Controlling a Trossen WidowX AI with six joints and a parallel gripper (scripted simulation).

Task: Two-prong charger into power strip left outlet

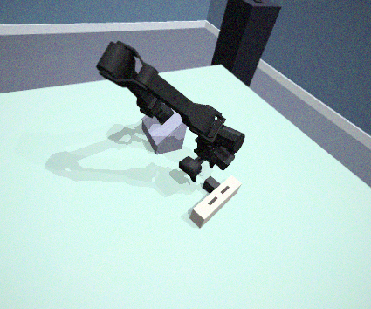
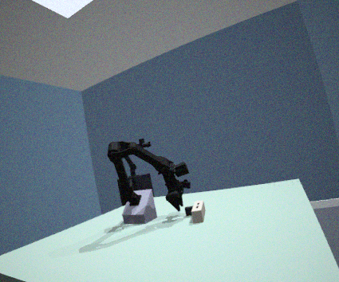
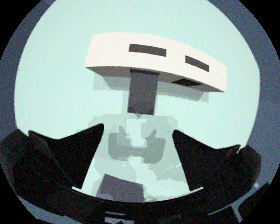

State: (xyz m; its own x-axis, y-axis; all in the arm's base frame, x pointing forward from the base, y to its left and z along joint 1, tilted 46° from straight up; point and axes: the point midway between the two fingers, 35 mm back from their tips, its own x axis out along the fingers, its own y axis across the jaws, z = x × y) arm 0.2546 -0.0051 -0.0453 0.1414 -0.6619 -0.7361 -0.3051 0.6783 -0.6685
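The white power strip (image 1: 201, 209) (image 2: 198, 217) (image 3: 108, 50) stands on the table, with two dark slots on its top face. In the wrist view, a dark opening also shows at the right of its near side face. The dark charger (image 1: 210, 183) (image 2: 188, 211) (image 3: 142, 93) sits against that side face at the left, its far end touching the strip in the wrist view. Its prongs are not visible, so whether they are inside cannot be seen. My gripper (image 1: 202, 173) (image 2: 179, 208) (image 3: 139, 130) is open and empty, above and behind the charger on the arm base's side.
A lavender block (image 1: 168, 132) (image 2: 146, 207) stands by the arm's base on the pale green table (image 1: 110, 244) (image 2: 260, 239). A tall dark cabinet (image 1: 245, 39) stands beyond the table's far edge.
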